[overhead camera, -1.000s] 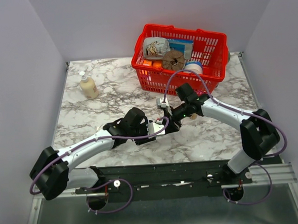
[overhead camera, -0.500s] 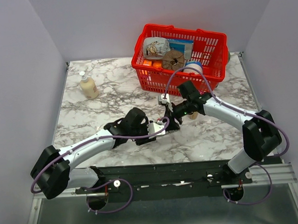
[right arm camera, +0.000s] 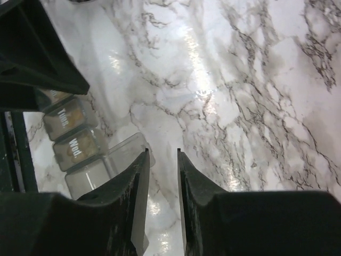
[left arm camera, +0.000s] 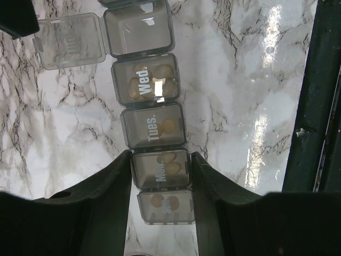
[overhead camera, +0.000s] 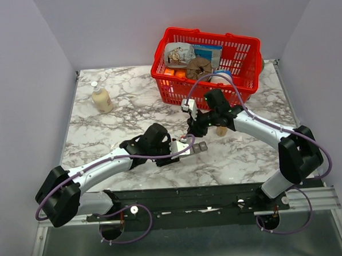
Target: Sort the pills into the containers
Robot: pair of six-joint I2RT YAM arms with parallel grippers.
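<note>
**Left tool** (left arm camera: 161,162): closed on the narrow, dark grey translucent pill organiser strip (left arm camera: 153,129), clamping its two long sides at the "Mon." compartment.

**Right tool** (right arm camera: 162,153): fingers slightly parted with a slim gap and nothing between them. It hangs over the white marbled tabletop (overhead camera: 130,113), clear of the strip.

**Position of the task item:** the organiser is held up above the tabletop, over the middle. In the top view its long axis runs roughly 9 to 3 o'clock. The left tool holds the 9 o'clock end and the free end points to 3 o'clock. The strip lies near the right tool, at about 7 o'clock from it.

**Contents:** small tan oval pills (left arm camera: 162,72) show in the Sun., Mon., Tues. and Wed. compartments. The next compartment has its clear lid (left arm camera: 69,40) flipped open on the right tool's side and looks empty.

**Other item:** a small tan object (overhead camera: 221,130) stands at about 3 o'clock from the right tool, too small to identify.

**Judgement:** the next fill belongs in the open compartment, and the free right arm is better placed to deliver it.
</note>
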